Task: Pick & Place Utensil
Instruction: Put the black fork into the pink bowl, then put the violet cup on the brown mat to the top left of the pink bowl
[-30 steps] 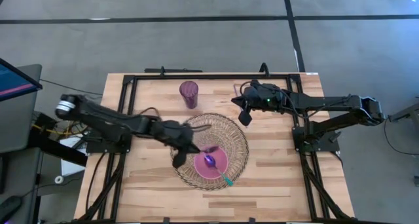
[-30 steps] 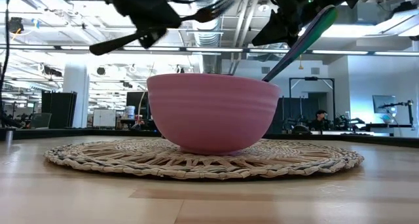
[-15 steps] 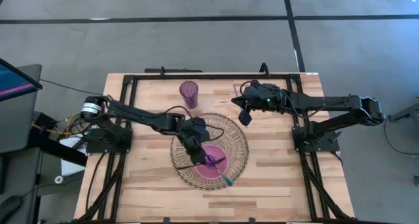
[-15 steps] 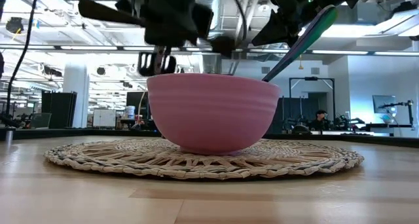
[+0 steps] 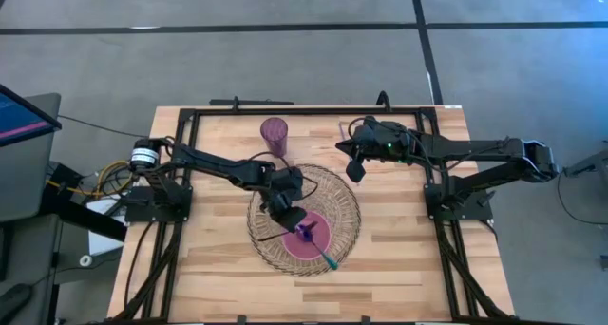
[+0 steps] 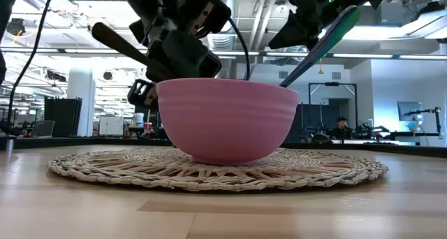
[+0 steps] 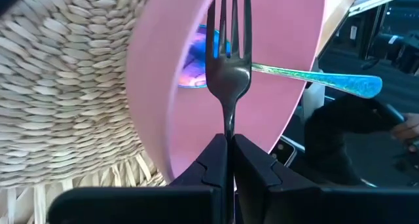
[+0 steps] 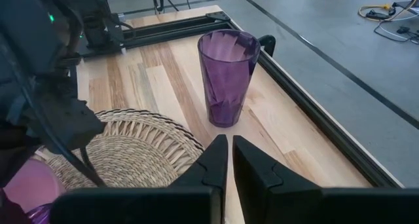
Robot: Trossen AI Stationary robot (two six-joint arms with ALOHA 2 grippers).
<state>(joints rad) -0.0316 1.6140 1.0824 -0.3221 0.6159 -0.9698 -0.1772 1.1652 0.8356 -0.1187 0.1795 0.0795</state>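
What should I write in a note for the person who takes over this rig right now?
Left gripper: shut on the fork, held over the pink bowl, tines toward the inside.
Right gripper: shut, empty, waiting over the table's far right part, near the purple cup.
Bowl stands on the woven mat, with a teal spoon already in it, handle resting over the rim.
Done: fork picked up and brought to the bowl.
Left: lower the fork into the bowl, open the gripper, pull the arm back.
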